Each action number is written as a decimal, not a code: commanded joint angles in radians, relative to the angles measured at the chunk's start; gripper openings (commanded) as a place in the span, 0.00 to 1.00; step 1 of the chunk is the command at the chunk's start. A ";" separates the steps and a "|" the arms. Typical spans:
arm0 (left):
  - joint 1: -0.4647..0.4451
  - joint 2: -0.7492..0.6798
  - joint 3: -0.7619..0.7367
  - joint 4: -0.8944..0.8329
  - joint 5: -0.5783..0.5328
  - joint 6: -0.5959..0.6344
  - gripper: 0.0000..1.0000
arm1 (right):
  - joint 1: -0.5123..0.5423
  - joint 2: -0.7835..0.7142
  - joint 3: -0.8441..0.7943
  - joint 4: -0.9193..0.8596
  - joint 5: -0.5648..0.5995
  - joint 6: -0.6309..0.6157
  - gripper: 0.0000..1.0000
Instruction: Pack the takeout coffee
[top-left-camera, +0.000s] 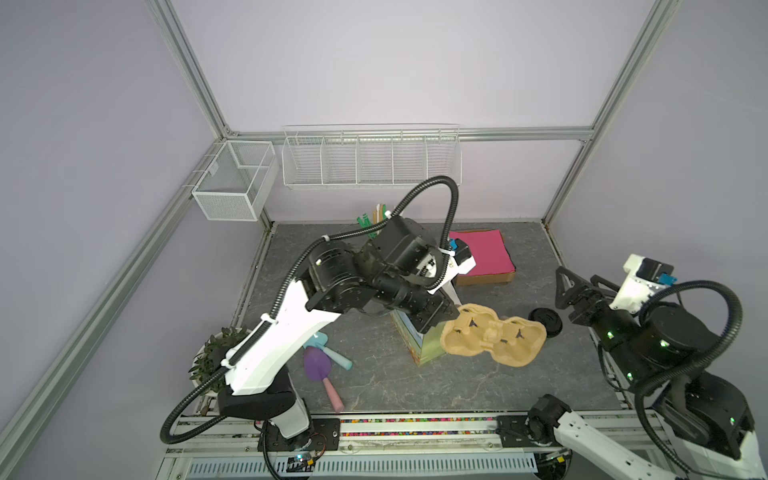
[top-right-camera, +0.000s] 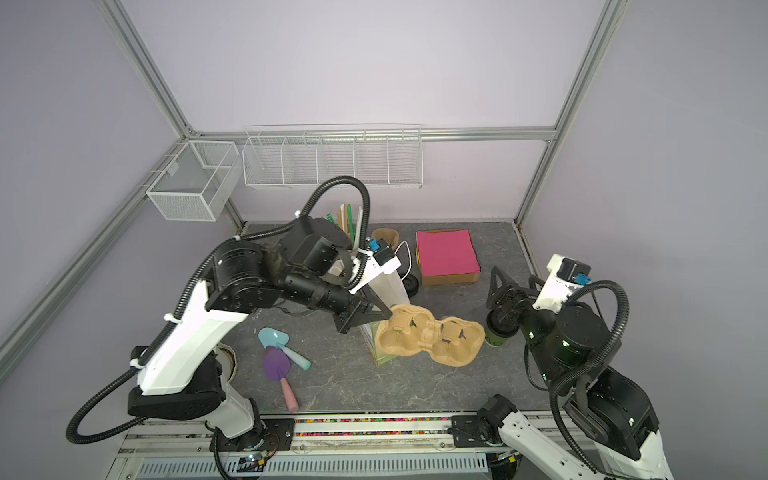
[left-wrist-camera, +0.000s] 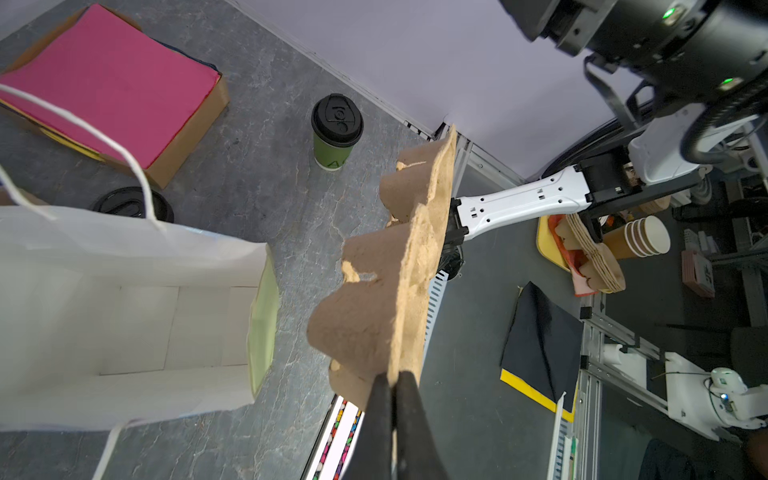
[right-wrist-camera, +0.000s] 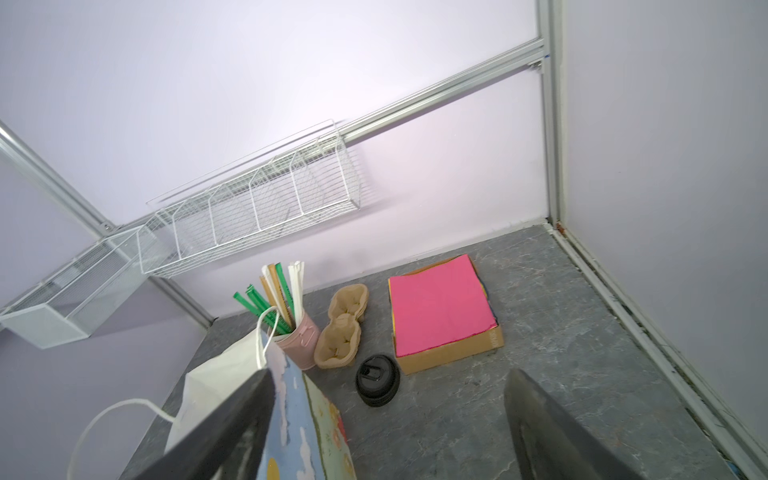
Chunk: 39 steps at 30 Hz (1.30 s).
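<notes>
The takeout coffee (left-wrist-camera: 336, 131), a small green cup under a black sip lid, stands upright on the grey tabletop at the right, seen in both top views (top-left-camera: 546, 322) (top-right-camera: 498, 332). My right gripper (top-right-camera: 513, 276) (right-wrist-camera: 388, 415) hangs open just behind and above it, holding nothing; the cup is out of the right wrist view. My left gripper (left-wrist-camera: 392, 376) (top-left-camera: 451, 316) is shut on the edge of a brown pulp cup carrier (left-wrist-camera: 374, 299) (top-left-camera: 492, 334), held above the table beside the open white paper bag (left-wrist-camera: 124, 311) (top-right-camera: 390, 286).
A cardboard box of pink napkins (top-left-camera: 484, 253) sits at the back right, loose black lids (right-wrist-camera: 377, 380) in front of it. A pink pot of straws (right-wrist-camera: 297, 340) and a second carrier (right-wrist-camera: 343, 328) stand behind the bag. Toy shovels (top-left-camera: 318, 365) and a potted plant (top-left-camera: 216, 353) are front left.
</notes>
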 joint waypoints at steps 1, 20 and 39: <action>-0.020 0.104 0.047 -0.070 -0.021 0.055 0.00 | -0.002 -0.024 -0.013 -0.054 0.095 0.000 0.89; -0.015 0.587 0.272 -0.046 0.073 0.111 0.00 | -0.003 -0.082 -0.015 -0.133 0.106 0.009 0.89; 0.056 0.674 0.318 -0.031 0.123 0.151 0.22 | -0.002 -0.081 -0.072 -0.097 0.082 0.010 0.88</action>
